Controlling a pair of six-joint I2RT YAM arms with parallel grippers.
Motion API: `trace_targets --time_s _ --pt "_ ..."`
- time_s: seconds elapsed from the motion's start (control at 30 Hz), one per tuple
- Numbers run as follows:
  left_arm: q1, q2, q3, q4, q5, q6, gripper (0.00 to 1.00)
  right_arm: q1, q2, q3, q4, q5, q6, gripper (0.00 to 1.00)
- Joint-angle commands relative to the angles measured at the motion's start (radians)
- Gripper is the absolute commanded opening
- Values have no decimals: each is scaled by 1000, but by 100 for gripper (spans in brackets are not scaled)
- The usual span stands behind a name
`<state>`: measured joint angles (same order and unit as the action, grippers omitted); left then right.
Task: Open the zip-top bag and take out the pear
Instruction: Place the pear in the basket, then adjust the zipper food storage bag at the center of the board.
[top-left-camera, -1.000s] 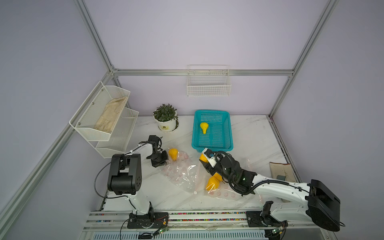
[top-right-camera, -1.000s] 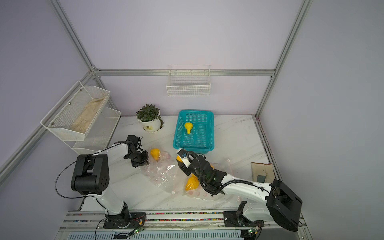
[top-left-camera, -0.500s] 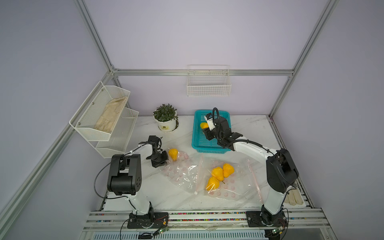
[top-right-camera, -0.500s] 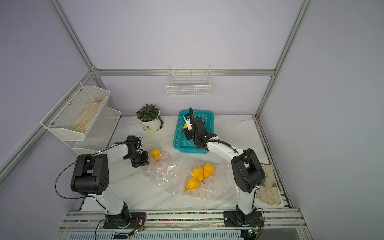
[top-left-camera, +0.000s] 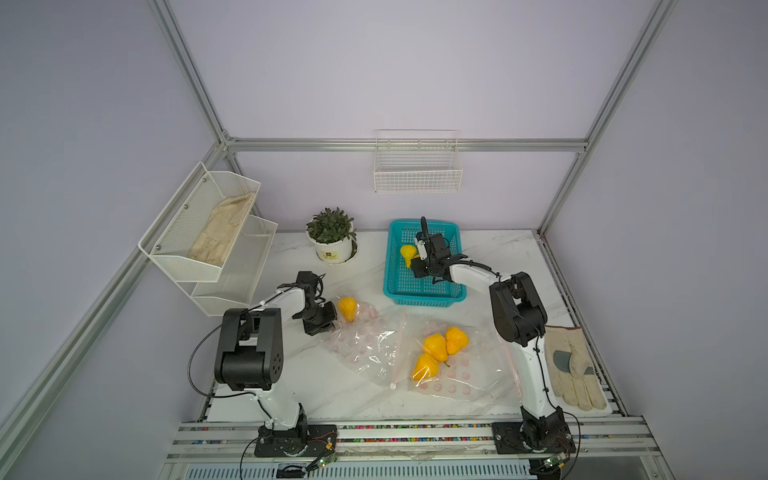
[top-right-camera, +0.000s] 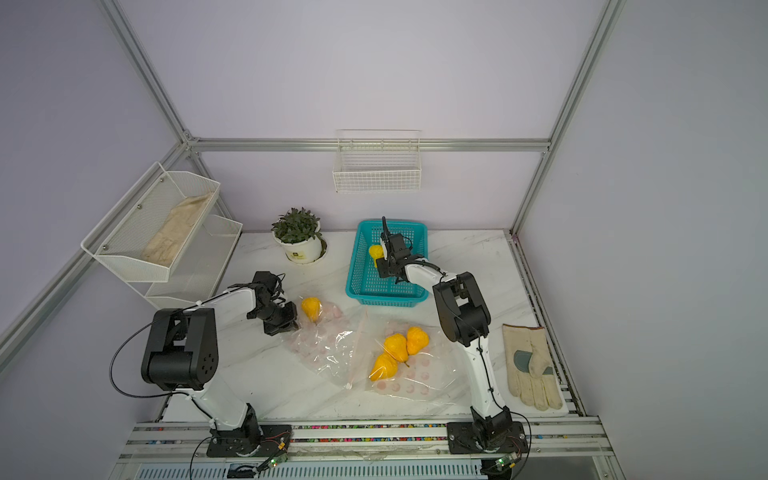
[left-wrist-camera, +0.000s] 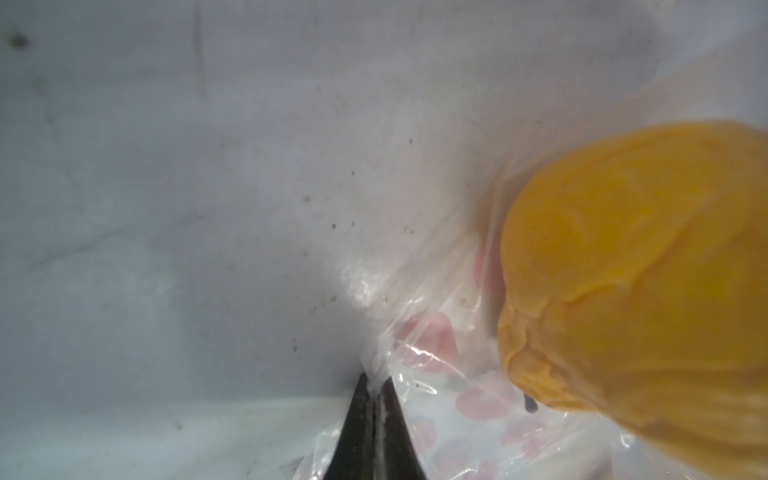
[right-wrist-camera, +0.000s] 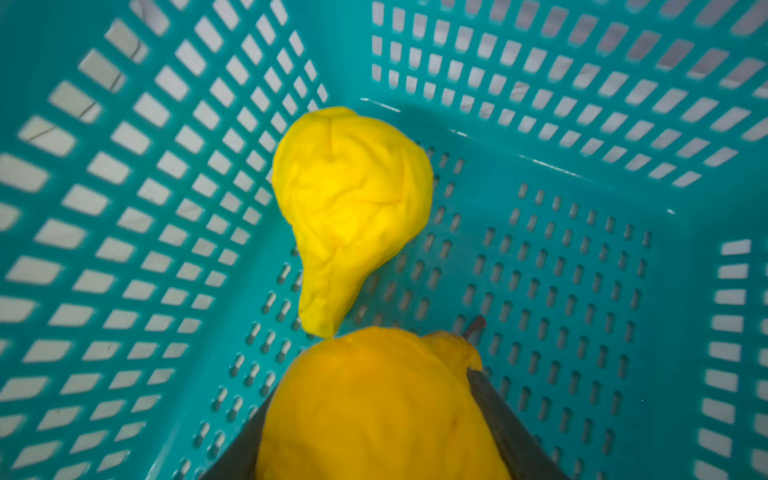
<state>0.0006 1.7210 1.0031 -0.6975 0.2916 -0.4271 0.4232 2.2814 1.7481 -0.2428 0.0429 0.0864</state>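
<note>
Your right gripper (right-wrist-camera: 370, 399) clasps a wrinkled orange-yellow pear (right-wrist-camera: 374, 440), jaws part-spread, low inside the teal slotted plastic basket (right-wrist-camera: 582, 249). It sits right against a brighter yellow pear (right-wrist-camera: 349, 199) lying there. Your left gripper (left-wrist-camera: 374, 399) is pinched tight on the edge of the clear pink-spotted zip-top bag (left-wrist-camera: 432, 370), with another orange pear (left-wrist-camera: 623, 270) inside, just beside the fingers.

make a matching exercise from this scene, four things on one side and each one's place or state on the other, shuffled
Column 1
1. right hand
2. left hand
3. pale fabric work glove
4. green succulent in a white pot

Column 2
A. shut on the edge of a clear plastic zip-top bag
B. lying flat at the marble table's right edge
C. holding a yellow pear over the teal plastic basket
D. standing upright, left of that basket

Pairs: 1-C, 2-A, 3-B, 4-D
</note>
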Motion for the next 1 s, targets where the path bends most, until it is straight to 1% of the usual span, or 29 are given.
trace_targets --time_s 0.0,0.1,0.13,0.2,0.33,0.43,0.57,0.67,0.83,0.9,0.97 --pt "1 -31 -28 -1 12 8 0 -26 42 55 -24 28 85 51" --pt "1 -33 -27 -2 12 10 0 -27 85 111 -19 44 94 53" --pt "1 -33 -29 -1 11 10 0 -27 97 126 -10 50 97 55" --pt "1 -33 -29 -3 12 11 0 -27 124 159 0 67 98 63" --pt "1 -33 -29 -3 11 10 0 -28 142 198 -7 82 83 84" --pt "-1 -32 -30 -2 9 10 0 -27 82 152 12 93 66 90" --pt "-1 -31 -30 -3 8 10 0 -27 -60 80 30 79 36 90" --pt "-1 -31 -30 -3 6 10 0 -27 -181 18 7 0 28 87" --pt "0 -26 -25 -3 5 13 0 -22 -383 -184 9 -269 -26 78" --pt "0 -23 -22 -2 4 13 0 -17 -461 -273 10 -360 -57 75" --pt "-1 -21 -21 -3 5 14 0 -7 -540 -368 14 -441 -87 69"
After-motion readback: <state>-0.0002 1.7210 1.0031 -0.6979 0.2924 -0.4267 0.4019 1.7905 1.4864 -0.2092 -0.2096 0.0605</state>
